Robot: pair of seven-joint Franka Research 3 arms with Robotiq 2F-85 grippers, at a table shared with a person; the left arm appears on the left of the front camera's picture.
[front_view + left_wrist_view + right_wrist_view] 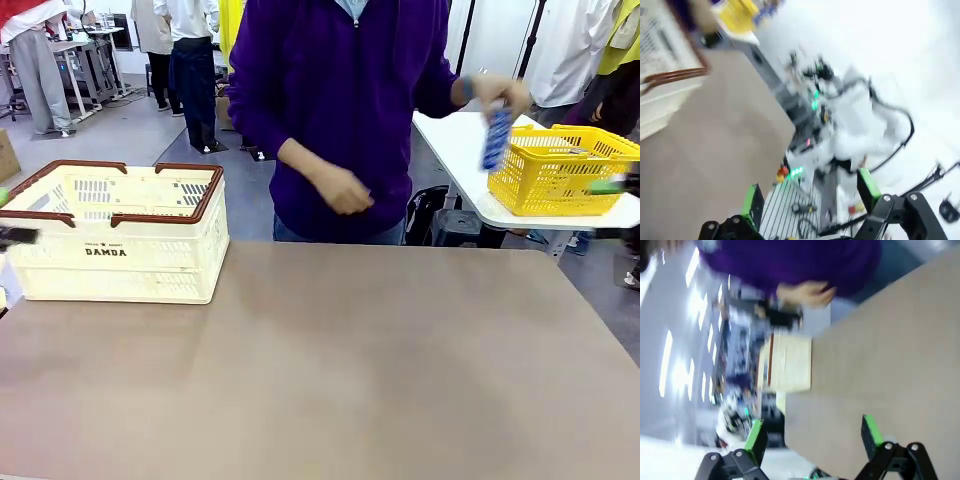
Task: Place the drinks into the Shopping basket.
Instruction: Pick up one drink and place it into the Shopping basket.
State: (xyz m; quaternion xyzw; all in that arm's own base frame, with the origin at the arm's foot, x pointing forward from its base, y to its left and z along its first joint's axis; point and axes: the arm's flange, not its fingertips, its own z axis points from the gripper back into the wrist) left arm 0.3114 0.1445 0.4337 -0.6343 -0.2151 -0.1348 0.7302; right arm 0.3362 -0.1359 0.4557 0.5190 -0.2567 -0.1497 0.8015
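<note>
The crate (120, 265) stands on the left part of the tabletop (330, 370), near the far edge. It is cream-white with slotted walls and a dark brown rim, and its front wall reads "DAMDA". What lies inside it cannot be made out.

A person (340, 90) in a purple top stands at the far side of the tabletop. One raised hand (500, 95) grips the blue can (495, 138) by its top, so the can hangs upright in the air and is blurred. It hangs at the near-left corner of the yellow basket (550, 175), which sits on a white side table (455, 140) beyond the tabletop's right end. The can is well apart from the crate. The person's other hand (342, 190) is loosely curled in front of the waist, above the far edge of the tabletop.

In the left wrist view the robot's left hand (809, 186) has its green-padded fingers spread wide with nothing between them. It is off the tabletop's edge, and the crate's brown rim shows blurred at the upper left.

In the right wrist view the robot's right hand (812, 426) is likewise spread and empty. It is held above bare tabletop, with the crate farther off beyond it.
</note>
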